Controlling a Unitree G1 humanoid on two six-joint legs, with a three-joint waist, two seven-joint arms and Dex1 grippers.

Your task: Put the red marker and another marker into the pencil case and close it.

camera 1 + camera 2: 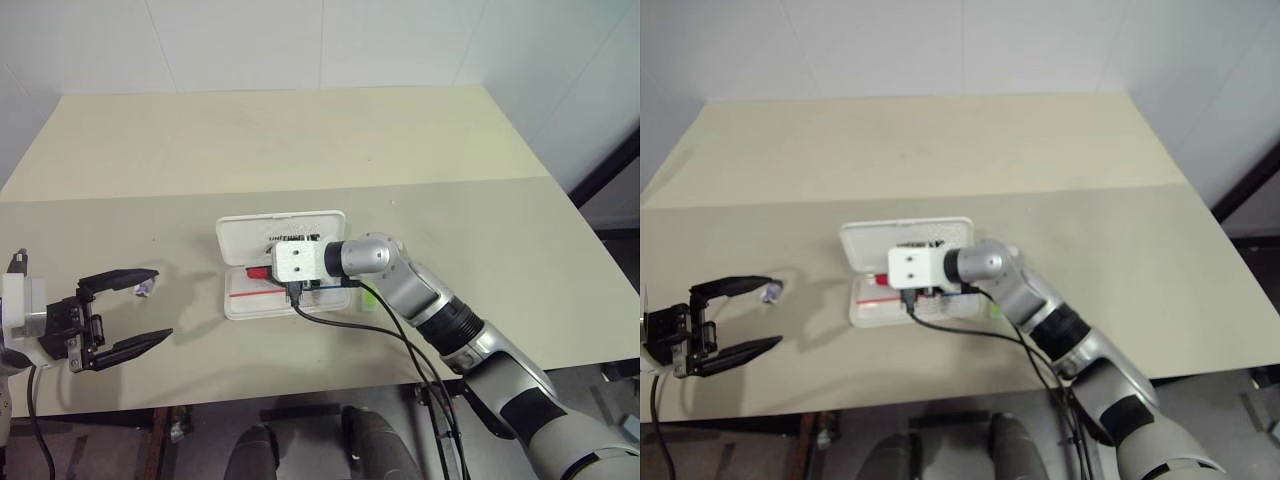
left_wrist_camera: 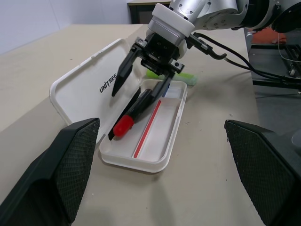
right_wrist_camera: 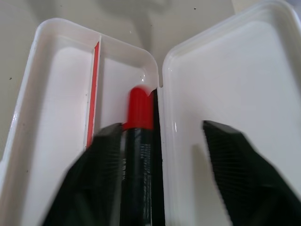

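Pencil case (image 2: pixel 89 84) lies open, red marker (image 2: pixel 126 123) in its tray under the right gripper (image 2: pixel 141 87), jaws parted; lime marker (image 2: pixel 181 78) at its 3 o'clock; left gripper (image 1: pixel 135 312) wide, empty.

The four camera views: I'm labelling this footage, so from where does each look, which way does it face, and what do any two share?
Left eye view: head, looking forward and down at the table; both arms show.
Right eye view: the same, beside it.
Left wrist view: along the open left claw toward the pencil case and the right claw.
Right wrist view: along the right claw, jaws apart, into the case at the red marker.
Shared: both wrist views show the case and the red marker; the left also shows the green marker.
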